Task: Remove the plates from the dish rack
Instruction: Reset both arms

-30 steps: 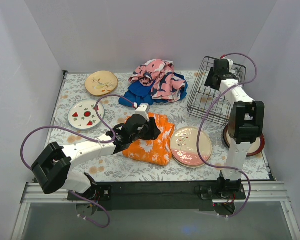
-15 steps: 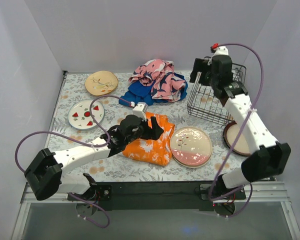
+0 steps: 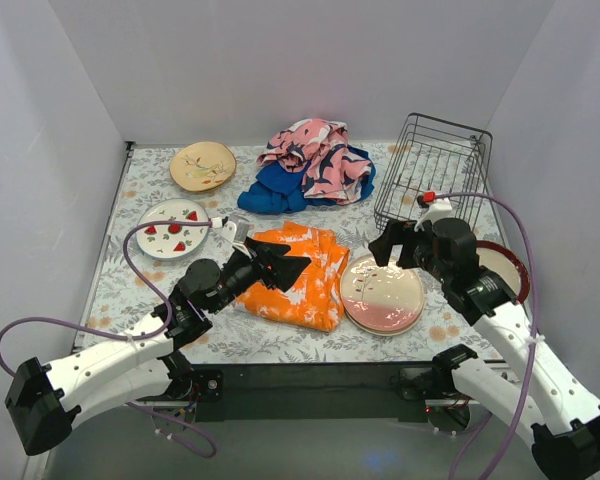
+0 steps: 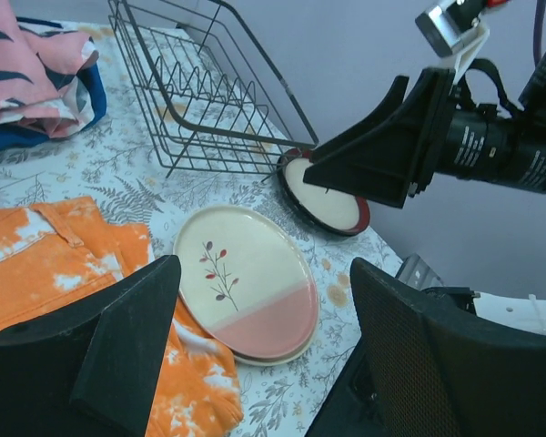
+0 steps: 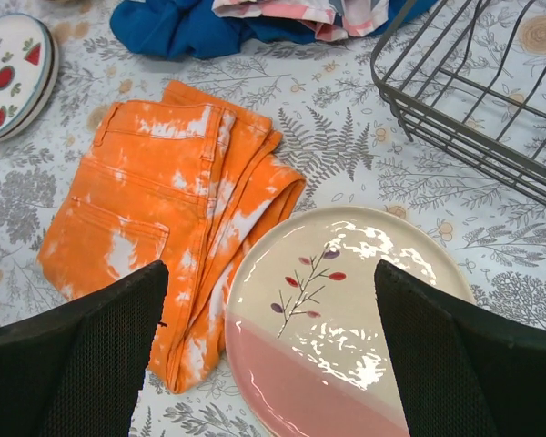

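The dark wire dish rack [image 3: 432, 165] stands at the back right, and no plate shows in it. It also shows in the left wrist view [image 4: 200, 91] and the right wrist view [image 5: 473, 100]. A pink-and-cream plate [image 3: 382, 292] [image 4: 246, 282] [image 5: 346, 337] lies flat in front of it. A red-rimmed plate [image 3: 508, 268] [image 4: 323, 191] lies to its right. A tan leafy plate [image 3: 202, 165] and a watermelon-print plate [image 3: 170, 228] [image 5: 9, 73] lie at the left. My right gripper [image 3: 392, 246] [image 5: 268, 355] hangs open and empty above the pink plate. My left gripper [image 3: 285, 268] [image 4: 264, 364] is open and empty over the orange cloth.
An orange cloth [image 3: 295, 275] [image 5: 173, 209] lies beside the pink plate, touching its left rim. Pink and blue cloths [image 3: 310, 165] are heaped at the back middle. White walls close in the left, back and right sides.
My right arm has swung from the rack top down toward the near side and now hangs over the pink plate. My left arm has risen over the orange cloth. Both grippers stay empty.
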Action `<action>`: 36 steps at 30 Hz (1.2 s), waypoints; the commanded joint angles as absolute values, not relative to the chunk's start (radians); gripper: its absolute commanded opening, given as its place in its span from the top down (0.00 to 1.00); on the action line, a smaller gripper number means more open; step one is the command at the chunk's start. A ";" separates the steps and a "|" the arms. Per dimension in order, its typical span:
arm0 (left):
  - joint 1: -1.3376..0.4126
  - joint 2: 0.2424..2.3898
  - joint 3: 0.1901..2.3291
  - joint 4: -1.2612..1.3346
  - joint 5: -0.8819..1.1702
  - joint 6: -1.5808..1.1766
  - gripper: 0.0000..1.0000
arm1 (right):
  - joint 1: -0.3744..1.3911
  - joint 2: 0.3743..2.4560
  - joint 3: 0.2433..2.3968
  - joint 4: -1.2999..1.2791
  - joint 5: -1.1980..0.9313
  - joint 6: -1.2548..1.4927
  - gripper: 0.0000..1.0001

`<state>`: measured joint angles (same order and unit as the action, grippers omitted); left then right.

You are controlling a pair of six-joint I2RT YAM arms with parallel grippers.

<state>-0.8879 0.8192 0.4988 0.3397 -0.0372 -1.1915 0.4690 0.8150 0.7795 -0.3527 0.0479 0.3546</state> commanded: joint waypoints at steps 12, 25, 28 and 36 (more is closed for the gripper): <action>-0.897 0.902 0.520 0.377 -0.006 -1.147 0.26 | 0.469 0.618 0.578 -0.089 -0.018 0.275 0.02; -0.897 0.896 0.519 0.376 0.015 -1.154 0.26 | 0.471 0.537 0.558 -0.089 0.052 0.270 0.02; -0.897 0.885 0.514 0.377 0.012 -1.154 0.26 | 0.471 0.535 0.557 -0.087 0.048 0.268 0.01; -0.897 0.891 0.515 0.379 0.014 -1.154 0.26 | 0.471 0.546 0.551 -0.087 0.049 0.270 0.02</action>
<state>-0.8925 0.9016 0.4984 0.3710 0.0105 -1.1675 0.4690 0.5438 0.5575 -0.1371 0.0319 0.2821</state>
